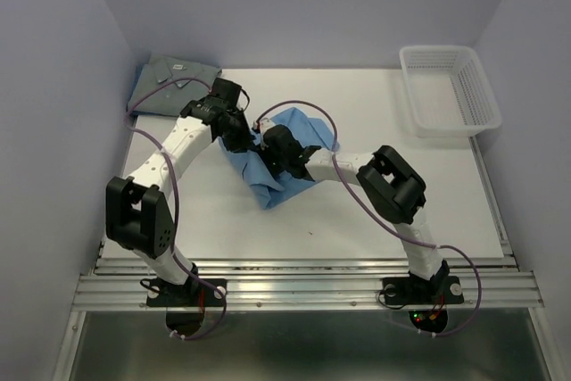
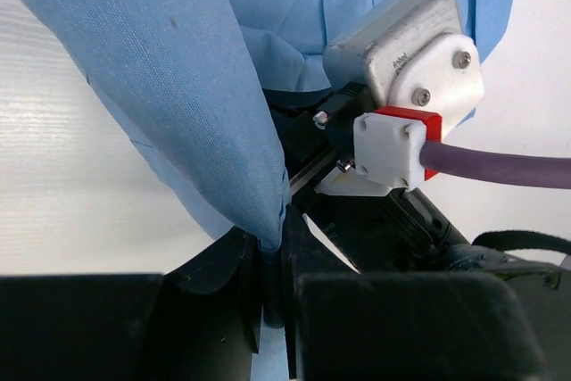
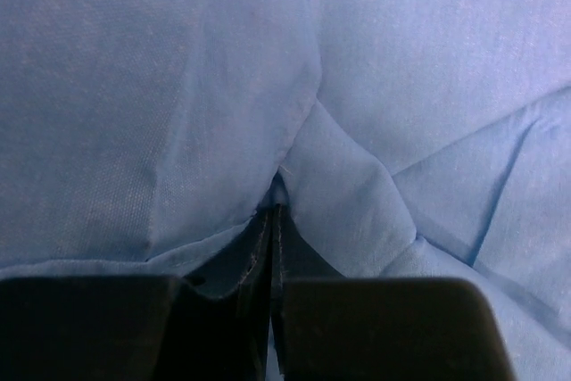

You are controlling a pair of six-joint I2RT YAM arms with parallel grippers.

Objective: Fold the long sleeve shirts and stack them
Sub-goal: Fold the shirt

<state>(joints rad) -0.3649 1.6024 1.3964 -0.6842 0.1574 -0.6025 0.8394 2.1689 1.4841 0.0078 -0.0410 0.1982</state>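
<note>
The light sky-blue shirt (image 1: 272, 176) lies bunched in the middle of the table. My left gripper (image 1: 239, 137) is shut on a fold of it at its left edge; the pinched cloth (image 2: 178, 86) rises from the jaws in the left wrist view. My right gripper (image 1: 270, 144) is shut on the same shirt close beside the left one; blue cloth (image 3: 375, 86) fills the right wrist view. The grey-blue shirt (image 1: 169, 85) with a small white neck label lies folded at the far left corner.
A white plastic mesh basket (image 1: 449, 88) stands at the far right of the table. The right wrist camera housing (image 2: 406, 51) and its purple cable (image 2: 500, 167) sit just in front of my left gripper. Pale walls enclose the table.
</note>
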